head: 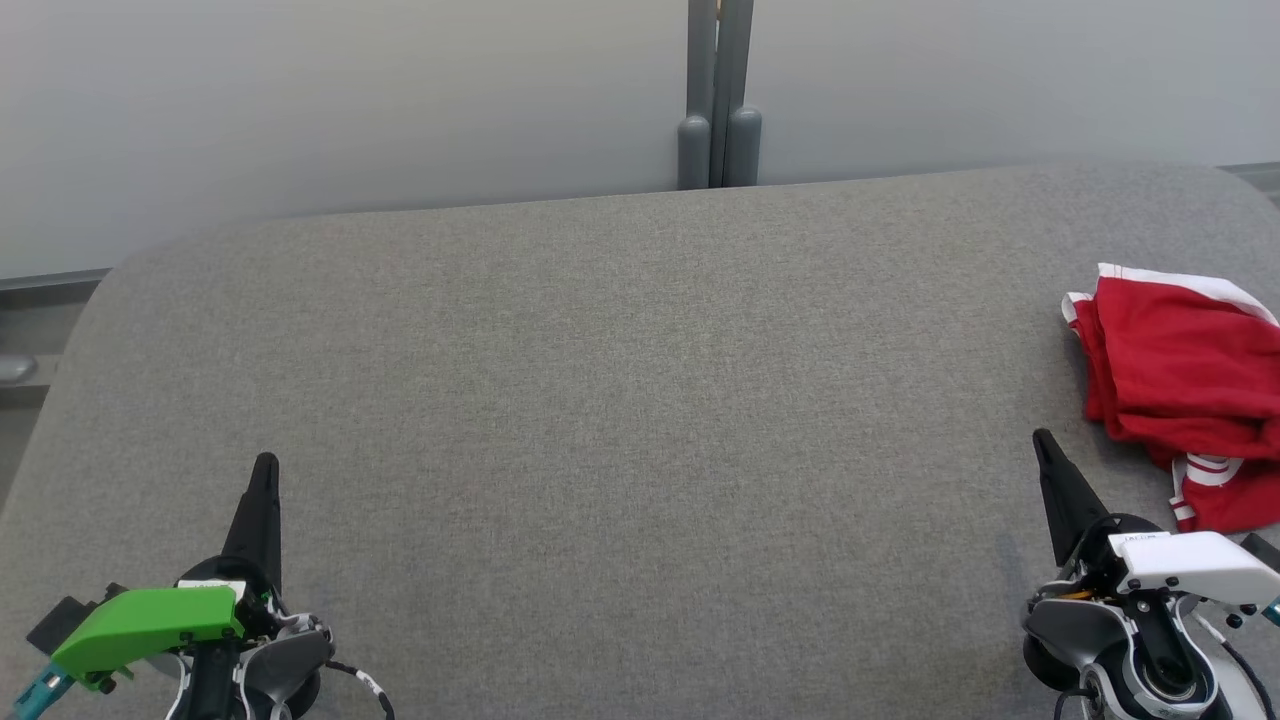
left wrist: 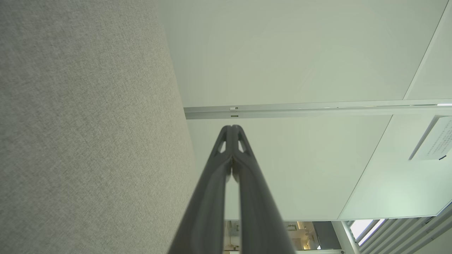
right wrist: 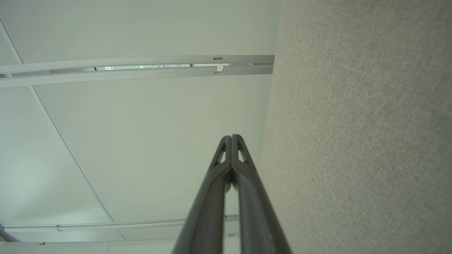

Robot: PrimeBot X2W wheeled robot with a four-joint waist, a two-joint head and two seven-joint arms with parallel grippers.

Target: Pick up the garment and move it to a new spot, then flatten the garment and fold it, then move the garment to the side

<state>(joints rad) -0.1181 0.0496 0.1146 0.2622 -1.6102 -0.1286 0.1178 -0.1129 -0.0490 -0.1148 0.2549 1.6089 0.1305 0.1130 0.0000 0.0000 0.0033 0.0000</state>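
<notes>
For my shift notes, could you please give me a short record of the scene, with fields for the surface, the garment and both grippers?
surface: grey fabric top
garment: red with white trim, bunched up, at the right side
left gripper: shut, empty, lower left
right gripper: shut, empty, near the garment, not touching it
stage: garment not yet picked up

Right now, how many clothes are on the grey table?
1. A crumpled red garment with white trim lies at the right edge of the grey table; the picture cuts it off, so more may be hidden.
</notes>
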